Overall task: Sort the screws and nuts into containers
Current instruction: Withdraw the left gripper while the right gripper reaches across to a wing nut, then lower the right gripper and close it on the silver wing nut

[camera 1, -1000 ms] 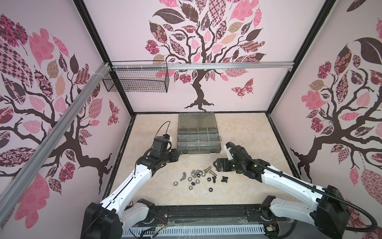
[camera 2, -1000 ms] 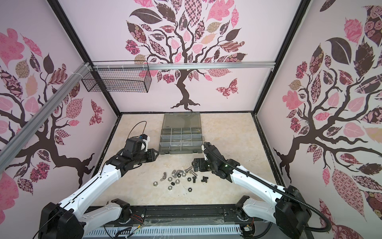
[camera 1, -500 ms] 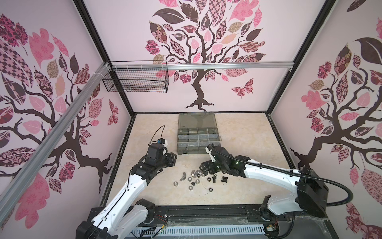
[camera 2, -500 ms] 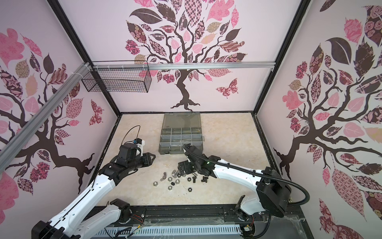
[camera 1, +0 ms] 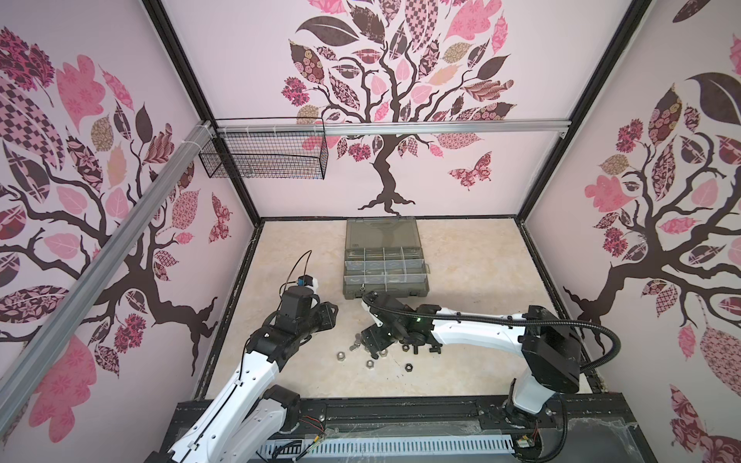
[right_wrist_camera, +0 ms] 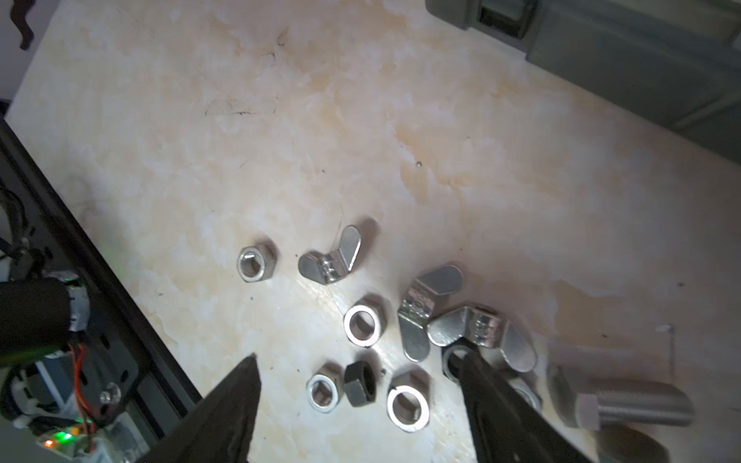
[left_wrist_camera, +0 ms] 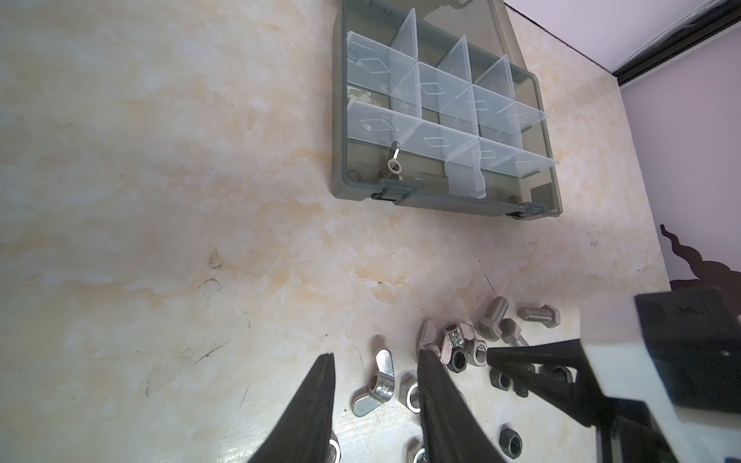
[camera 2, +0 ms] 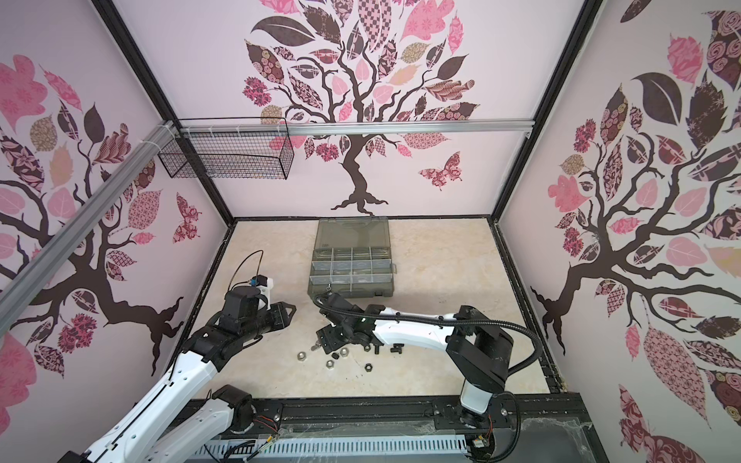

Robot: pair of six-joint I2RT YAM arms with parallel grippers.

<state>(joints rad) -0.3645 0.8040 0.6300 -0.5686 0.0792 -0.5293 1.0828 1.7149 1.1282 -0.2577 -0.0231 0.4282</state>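
Note:
Silver and black nuts (right_wrist_camera: 363,324) and wing nuts (right_wrist_camera: 331,258) lie in a loose pile on the marble tabletop, with silver screws (left_wrist_camera: 493,318) and black screws (camera 1: 415,348) at its right side. My right gripper (right_wrist_camera: 357,358) stands open low over the pile, with several hex nuts on the table between its fingers; in the top right view it (camera 1: 373,348) reaches left of centre. The left gripper (left_wrist_camera: 375,358) is open and empty, hovering left of the pile (camera 1: 331,314). The containers are compartments of the smoky-grey organiser case (camera 1: 385,292); one holds a wing nut (left_wrist_camera: 393,164).
The case lid (camera 1: 381,234) lies open flat behind the compartments. A black wire mesh basket (camera 1: 264,158) hangs on the back-left rail. A black frame rail (camera 1: 401,413) runs along the table's near edge. Patterned walls enclose three sides.
The right arm has swung left and down onto the pile, and its jaws have narrowed somewhat. The left gripper has drawn back a little from the case toward the near side.

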